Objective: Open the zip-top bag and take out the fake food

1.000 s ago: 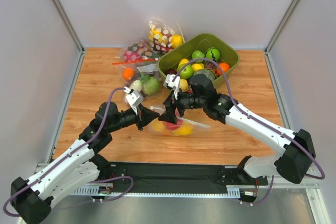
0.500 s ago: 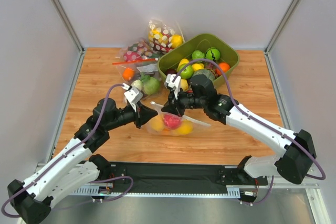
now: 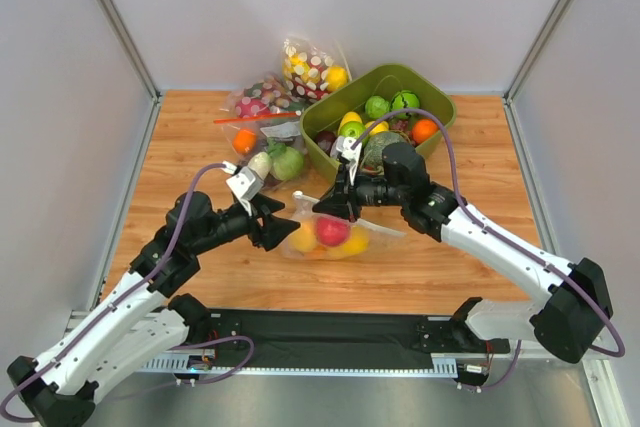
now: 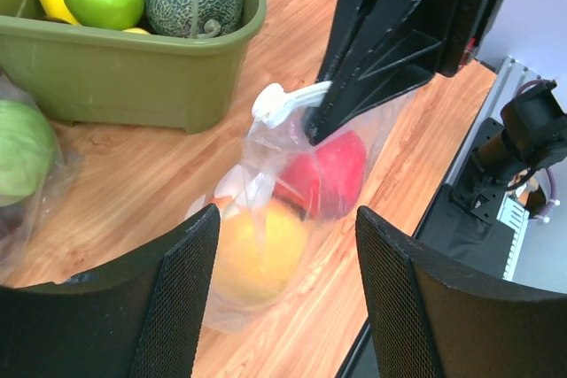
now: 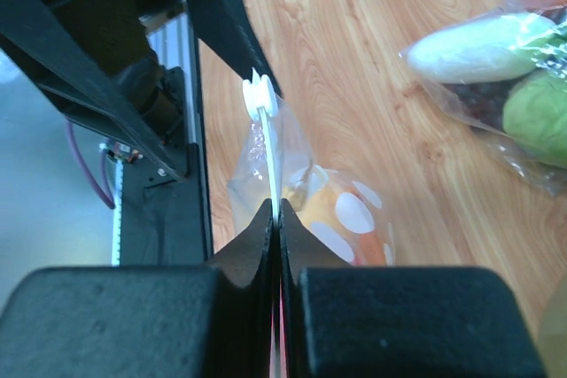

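R claw [image 5: 276, 219] pinches zip-top bag [image 3: 345, 239] strip; L claw [image 4: 285, 223] spread beside.

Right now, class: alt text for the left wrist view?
The right gripper pinches the zip strip of a clear zip-top bag holding red and yellow fake food. The open left gripper frames it; a green bin stands behind.

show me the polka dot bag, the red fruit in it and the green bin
zip-top bag [image 4: 283, 210], left wrist view, middle of its clear front
red fruit [image 4: 337, 170], left wrist view, its side seen through the plastic
green bin [image 4: 115, 77], left wrist view, its outer wall
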Robot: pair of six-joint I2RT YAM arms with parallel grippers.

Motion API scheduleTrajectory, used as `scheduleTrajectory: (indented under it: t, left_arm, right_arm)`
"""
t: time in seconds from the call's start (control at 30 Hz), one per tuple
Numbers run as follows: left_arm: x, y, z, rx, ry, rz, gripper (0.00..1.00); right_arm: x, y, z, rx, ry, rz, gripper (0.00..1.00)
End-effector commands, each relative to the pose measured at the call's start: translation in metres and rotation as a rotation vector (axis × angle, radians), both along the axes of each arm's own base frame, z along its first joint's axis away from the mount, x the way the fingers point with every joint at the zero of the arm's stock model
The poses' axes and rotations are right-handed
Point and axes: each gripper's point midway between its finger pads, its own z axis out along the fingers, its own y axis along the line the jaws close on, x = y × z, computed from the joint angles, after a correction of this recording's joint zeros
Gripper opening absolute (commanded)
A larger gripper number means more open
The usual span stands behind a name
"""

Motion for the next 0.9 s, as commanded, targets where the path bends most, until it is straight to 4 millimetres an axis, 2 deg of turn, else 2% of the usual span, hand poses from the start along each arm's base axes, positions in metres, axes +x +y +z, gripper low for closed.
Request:
scheduleTrajectory:
  t: [0.0, 0.2, 0.3, 0.33, 0.4, 0.43, 0.5, 0.53, 0.57, 0.6, 0.7, 0.73, 0.87]
  left_arm:
    - [0.01, -0.008, 0.008, -0.031, -0.023, 0.002, 0.7]
    - [0.019, -0.021, 0.008, -0.057, -0.033, -0.019, 0.73]
    - [0.023, -0.026, 0.013, -0.077, -0.061, -0.032, 0.69]
    - [0.023, -0.027, 0.013, -0.077, -0.062, -0.04, 0.54]
    - [0.023, -0.028, 0.011, -0.069, -0.06, -0.044, 0.36]
    - [0.023, -0.028, 0.011, -0.066, -0.061, -0.048, 0.19]
    - [0.022, -0.027, 0.01, -0.057, -0.061, -0.053, 0.06]
    - [0.02, -0.027, 0.01, -0.054, -0.063, -0.058, 0.0]
    - [0.02, -0.027, 0.01, -0.048, -0.059, -0.061, 0.0]
    - [0.018, -0.027, 0.01, -0.042, -0.059, -0.068, 0.0]
    - [0.016, -0.028, 0.008, -0.025, -0.034, -0.08, 0.0]
    - [0.016, -0.028, 0.007, -0.022, -0.027, -0.082, 0.0]
    - [0.016, -0.03, 0.004, -0.005, -0.004, -0.09, 0.0]
  right_arm:
    - [-0.012, 0.005, 0.04, 0.135, -0.05, 0.072, 0.0]
    - [-0.021, 0.006, 0.049, 0.176, -0.037, 0.113, 0.0]
    - [-0.024, 0.006, 0.051, 0.187, -0.028, 0.128, 0.0]
    - [-0.025, 0.006, 0.05, 0.185, -0.023, 0.128, 0.0]
    - [-0.025, 0.006, 0.049, 0.177, -0.018, 0.126, 0.0]
    - [-0.023, 0.005, 0.049, 0.172, -0.028, 0.122, 0.01]
    - [-0.019, 0.003, 0.044, 0.137, -0.021, 0.091, 0.11]
    - [-0.017, 0.003, 0.046, 0.13, -0.032, 0.081, 0.3]
    - [-0.014, 0.001, 0.044, 0.114, -0.046, 0.07, 0.38]
    - [-0.012, -0.001, 0.044, 0.103, -0.047, 0.046, 0.52]
    - [-0.004, -0.003, 0.053, 0.095, -0.102, 0.0, 0.64]
    - [-0.003, -0.002, 0.062, 0.101, -0.128, -0.004, 0.65]
    - [0.002, 0.005, 0.071, 0.091, -0.181, -0.011, 0.69]
